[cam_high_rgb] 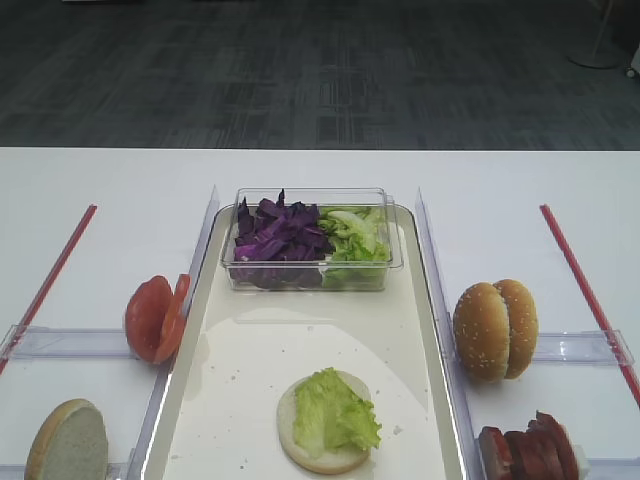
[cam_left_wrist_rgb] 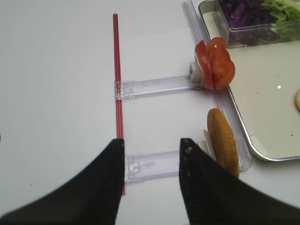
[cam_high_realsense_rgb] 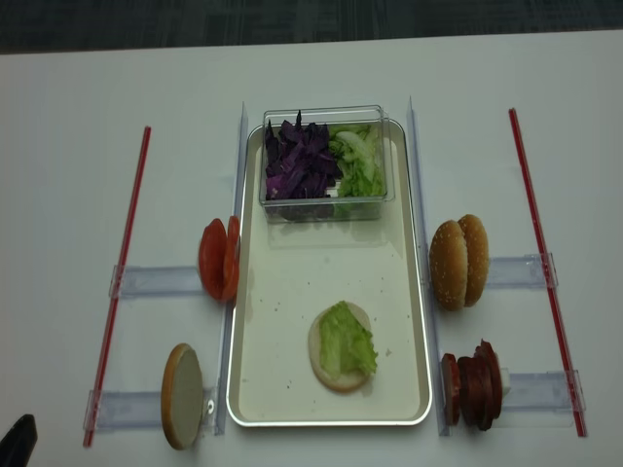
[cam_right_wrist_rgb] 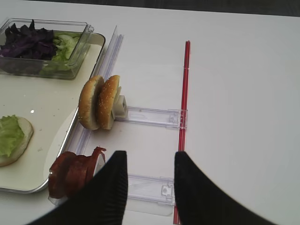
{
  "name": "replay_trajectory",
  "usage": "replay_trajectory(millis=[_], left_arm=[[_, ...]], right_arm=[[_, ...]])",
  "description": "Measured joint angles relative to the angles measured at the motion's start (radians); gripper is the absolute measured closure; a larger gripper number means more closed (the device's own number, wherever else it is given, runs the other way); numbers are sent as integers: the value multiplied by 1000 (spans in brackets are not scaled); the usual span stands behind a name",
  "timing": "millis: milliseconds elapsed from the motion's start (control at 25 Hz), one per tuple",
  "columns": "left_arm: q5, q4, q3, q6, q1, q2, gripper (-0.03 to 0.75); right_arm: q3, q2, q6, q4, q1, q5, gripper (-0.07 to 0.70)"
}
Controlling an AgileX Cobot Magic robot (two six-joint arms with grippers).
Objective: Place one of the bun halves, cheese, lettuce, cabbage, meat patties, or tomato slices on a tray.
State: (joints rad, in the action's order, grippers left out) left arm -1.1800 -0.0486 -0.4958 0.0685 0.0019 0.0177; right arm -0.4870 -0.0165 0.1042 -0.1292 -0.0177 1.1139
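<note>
The cream tray point(cam_high_rgb: 250, 400) lies in the middle of the table. On its near end a pale bun half point(cam_high_rgb: 325, 462) lies flat under a lettuce leaf point(cam_high_rgb: 335, 410). Cabbage point(cam_high_rgb: 278, 235) and more lettuce point(cam_high_rgb: 355, 240) fill a clear tub. On edge stand tomato slices point(cam_high_rgb: 155, 318) and a bun half point(cam_high_rgb: 68, 442) to the left, sesame bun halves point(cam_high_rgb: 495, 328) and meat patties point(cam_high_rgb: 530, 450) to the right. No cheese is in view. My right gripper point(cam_right_wrist_rgb: 150, 155) hangs open and empty right of the patties point(cam_right_wrist_rgb: 72, 173). My left gripper point(cam_left_wrist_rgb: 152, 141) is open and empty, left of a bun half point(cam_left_wrist_rgb: 222, 140).
The clear tub point(cam_high_realsense_rgb: 326, 199) stands on the far end of the tray. Clear plastic rails point(cam_high_rgb: 430, 300) run along both long sides of the tray, with holders point(cam_right_wrist_rgb: 150, 117) branching outward. Red strips point(cam_high_realsense_rgb: 122, 282) point(cam_high_realsense_rgb: 540, 253) lie further out on each side.
</note>
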Motion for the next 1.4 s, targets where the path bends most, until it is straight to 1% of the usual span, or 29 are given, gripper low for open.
replay_trajectory(millis=[1400], left_arm=[[0, 0, 0, 0, 0, 0, 444]], right_arm=[[0, 0, -2, 0, 0, 0, 346]])
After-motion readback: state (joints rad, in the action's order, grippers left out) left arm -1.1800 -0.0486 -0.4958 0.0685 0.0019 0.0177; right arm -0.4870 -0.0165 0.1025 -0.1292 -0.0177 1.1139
